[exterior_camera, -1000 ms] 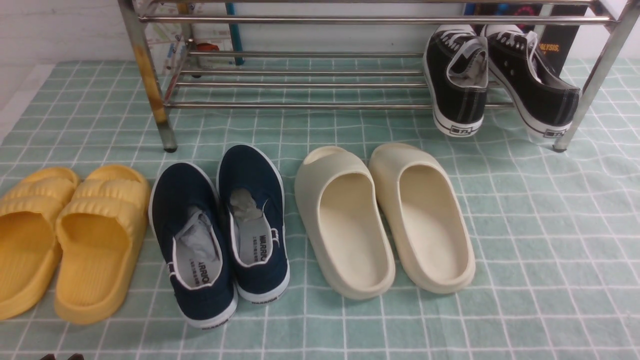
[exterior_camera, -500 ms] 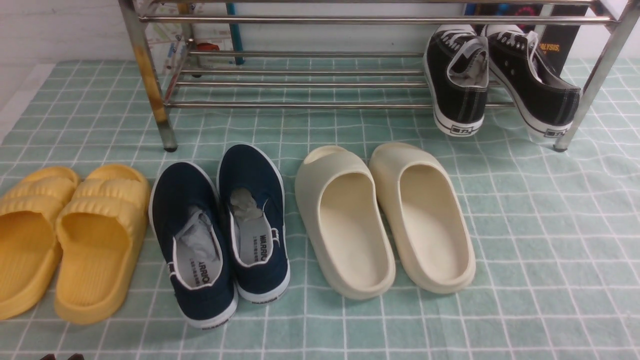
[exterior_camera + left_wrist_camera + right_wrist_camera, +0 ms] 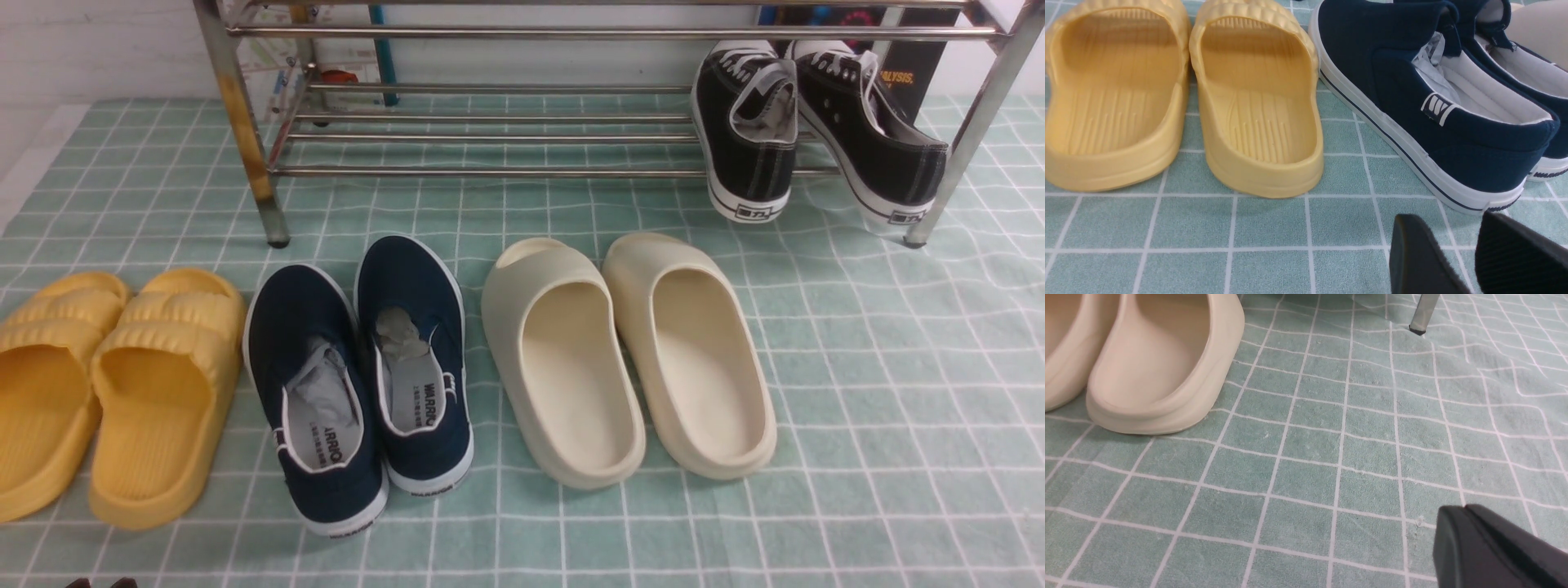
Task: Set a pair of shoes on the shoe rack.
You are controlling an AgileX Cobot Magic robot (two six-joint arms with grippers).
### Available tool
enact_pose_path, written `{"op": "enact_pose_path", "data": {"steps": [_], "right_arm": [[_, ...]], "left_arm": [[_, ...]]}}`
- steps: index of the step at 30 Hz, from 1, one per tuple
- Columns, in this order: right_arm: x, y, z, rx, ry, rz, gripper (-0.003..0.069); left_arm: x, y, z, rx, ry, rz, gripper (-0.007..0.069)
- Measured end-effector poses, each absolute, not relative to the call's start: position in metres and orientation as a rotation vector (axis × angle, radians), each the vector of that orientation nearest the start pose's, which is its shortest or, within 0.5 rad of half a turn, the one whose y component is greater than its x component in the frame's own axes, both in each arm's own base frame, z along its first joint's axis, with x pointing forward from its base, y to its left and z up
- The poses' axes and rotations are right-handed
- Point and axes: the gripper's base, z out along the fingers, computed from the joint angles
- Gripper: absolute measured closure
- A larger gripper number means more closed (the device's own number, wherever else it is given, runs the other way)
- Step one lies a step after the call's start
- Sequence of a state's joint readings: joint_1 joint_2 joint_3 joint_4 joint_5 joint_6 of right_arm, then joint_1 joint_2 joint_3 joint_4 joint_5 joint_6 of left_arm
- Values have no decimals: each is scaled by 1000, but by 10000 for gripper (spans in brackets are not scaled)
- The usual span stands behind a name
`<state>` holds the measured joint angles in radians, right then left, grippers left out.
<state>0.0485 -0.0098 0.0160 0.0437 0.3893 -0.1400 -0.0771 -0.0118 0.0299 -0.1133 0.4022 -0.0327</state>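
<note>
Two sneakers (image 3: pixel 808 126) lean toes-up on your rack (image 3: pixel 490 171), upper right, heels overhanging; left gripper (image 3: pixel 1474 253) parted, empty; right gripper (image 3: pixel 1498 547) looks shut.

we see bright, even, diffuse light with soft, faint shadows under the cream slippers (image 3: pixel 629 359). the shoe rack (image 3: pixel 490 171) bars carry mild glare. the front view is sharp; the close claw fingers (image 3: pixel 1421 261) in the wrist views look blurred.

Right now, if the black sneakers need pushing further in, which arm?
Right. The black sneakers sit at the shoe rack's right end, heels overhanging, on the right gripper's side; the left gripper faces yellow slides.
</note>
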Motion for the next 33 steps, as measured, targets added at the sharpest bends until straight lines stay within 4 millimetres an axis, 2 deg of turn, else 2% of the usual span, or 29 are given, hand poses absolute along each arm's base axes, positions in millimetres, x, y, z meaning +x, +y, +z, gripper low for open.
{"op": "enact_pose_path", "data": {"steps": [33], "right_arm": [[52, 4, 173, -152, 1873, -21, 589]], "left_arm": [[51, -8, 168, -27, 1906, -187, 386]]}}
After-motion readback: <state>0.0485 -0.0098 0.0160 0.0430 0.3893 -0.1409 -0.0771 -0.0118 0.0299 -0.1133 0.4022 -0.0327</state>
